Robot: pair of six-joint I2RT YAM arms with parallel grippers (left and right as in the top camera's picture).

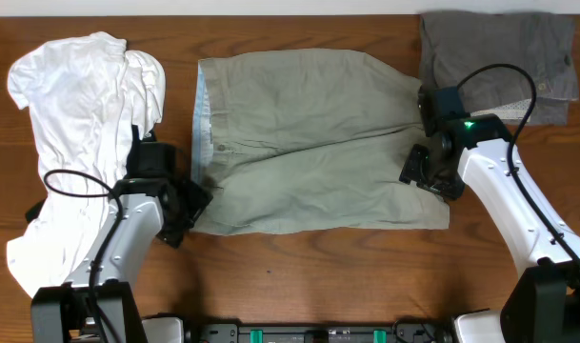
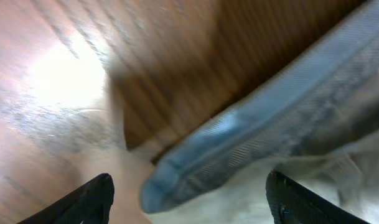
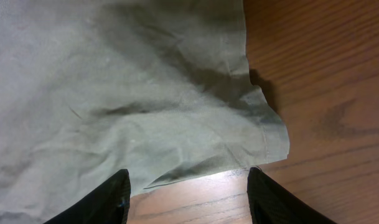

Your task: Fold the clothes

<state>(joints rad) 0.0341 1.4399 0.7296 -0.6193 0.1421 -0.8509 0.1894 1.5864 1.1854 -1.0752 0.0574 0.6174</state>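
The clothes, khaki shorts [image 1: 309, 143], lie spread flat in the middle of the table, with the pale-blue waistband lining on the left. My left gripper [image 1: 187, 202] is at the near waistband corner. In the blurred left wrist view its fingers [image 2: 89, 200] stand wide apart, open, with the blue-lined waistband corner [image 2: 239, 149] between them. My right gripper [image 1: 425, 171] hovers over the near right leg hem. In the right wrist view the right gripper [image 3: 188, 196] is open, the hem corner [image 3: 264, 137] lies just ahead of the tips, and bare wood shows between the fingers.
A crumpled white T-shirt [image 1: 75, 124] covers the table's left side, beside the left arm. Darker grey shorts [image 1: 499, 57] lie folded at the back right, behind the right arm. Bare wooden table [image 1: 299, 276] runs along the front edge.
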